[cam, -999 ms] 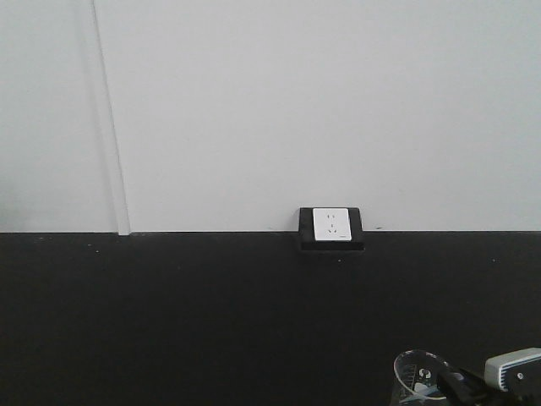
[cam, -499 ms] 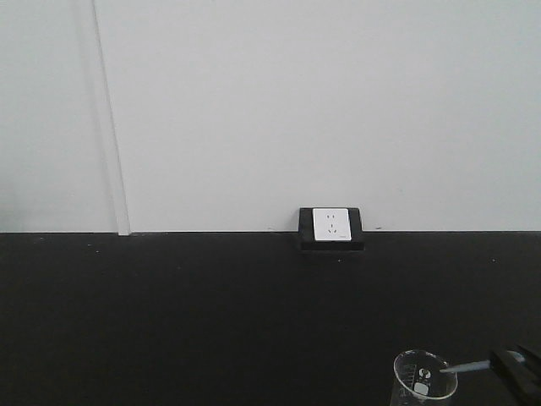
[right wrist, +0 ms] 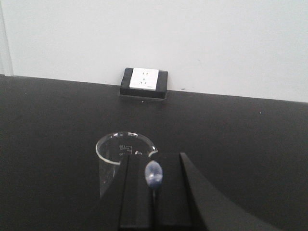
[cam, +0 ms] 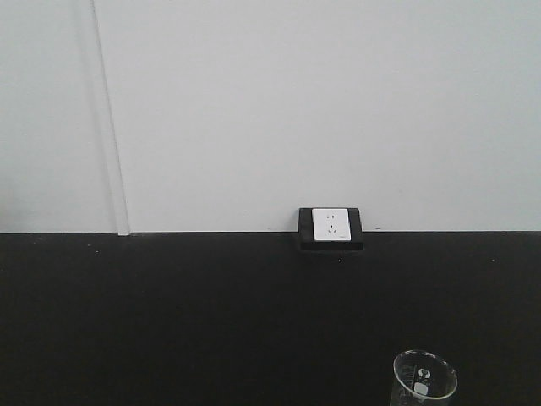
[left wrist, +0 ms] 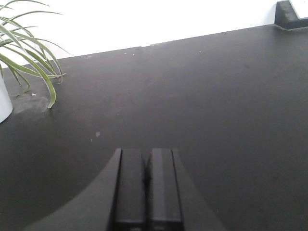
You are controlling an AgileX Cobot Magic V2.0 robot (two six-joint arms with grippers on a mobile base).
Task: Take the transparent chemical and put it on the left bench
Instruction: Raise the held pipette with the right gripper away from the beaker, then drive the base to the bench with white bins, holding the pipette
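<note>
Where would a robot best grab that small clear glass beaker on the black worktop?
Probably the straight side wall of the small clear glass beaker, below the rim, coming in level from the near side. It stands upright and round, and its rim flares into a pouring lip, a poorer hold.

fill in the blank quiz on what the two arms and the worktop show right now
The right gripper is shut on a translucent ____. Just ahead of it stands a clear glass ____. The left gripper holds ____. Against the wall sits a white ____.
Missing: pipette, beaker, nothing, socket.
</note>
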